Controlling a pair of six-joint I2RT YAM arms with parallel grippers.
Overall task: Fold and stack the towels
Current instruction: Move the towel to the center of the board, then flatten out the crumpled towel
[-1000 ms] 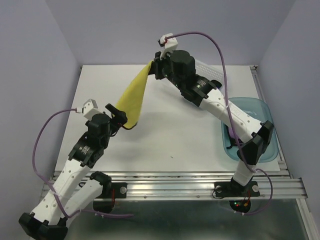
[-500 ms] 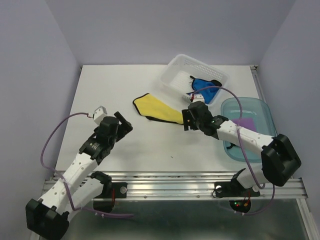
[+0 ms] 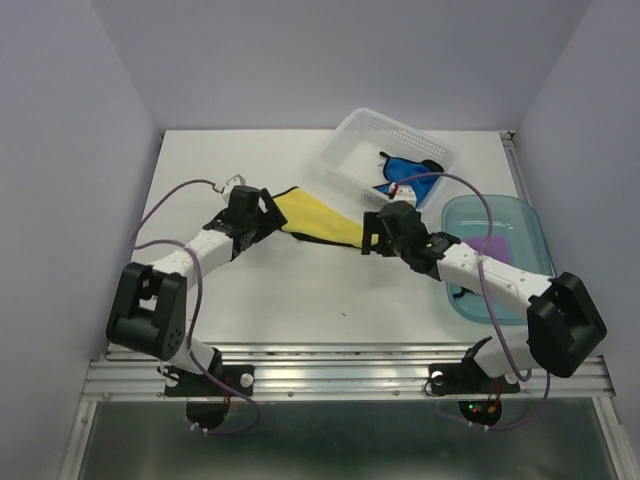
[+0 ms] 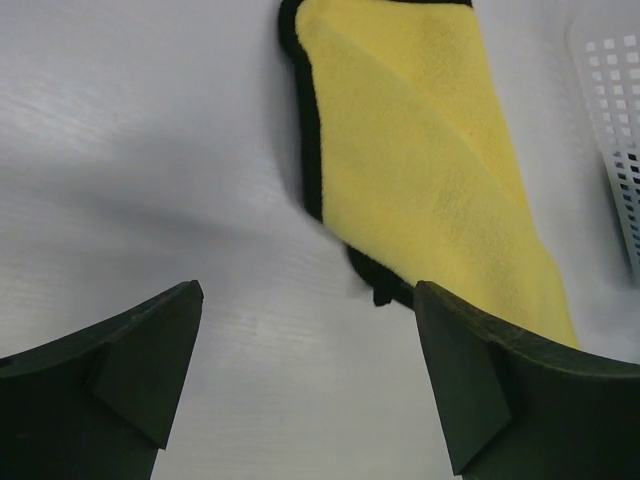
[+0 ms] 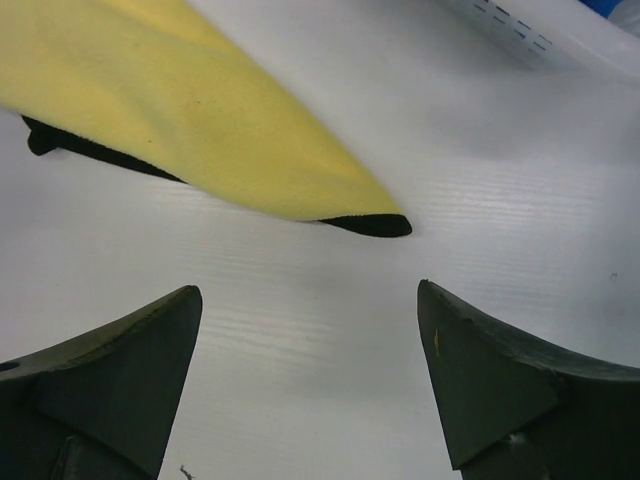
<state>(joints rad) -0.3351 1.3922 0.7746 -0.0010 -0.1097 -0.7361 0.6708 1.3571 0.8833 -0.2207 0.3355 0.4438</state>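
A yellow towel [image 3: 315,222] of soft, fleecy cloth, bound with a black edge, is laid flat on the smooth white tabletop [image 3: 300,290], close to a white perforated plastic basket [image 3: 345,135]. It is folded over along a slanting crease, so that a long tapered shape is formed, broad and rounded at its left end and narrowed to a point at its right. Its long axis is set left to right, the pointed end slightly nearer the arms. The left fingers [image 4: 120,360] are spread wide and empty at the broad end. The right fingers [image 5: 110,370] are likewise parted, nothing held, just short of the tip. A blue towel [image 3: 408,170] is bunched in the basket, and a purple towel [image 3: 497,245] is seen in a translucent tray [image 3: 520,212].
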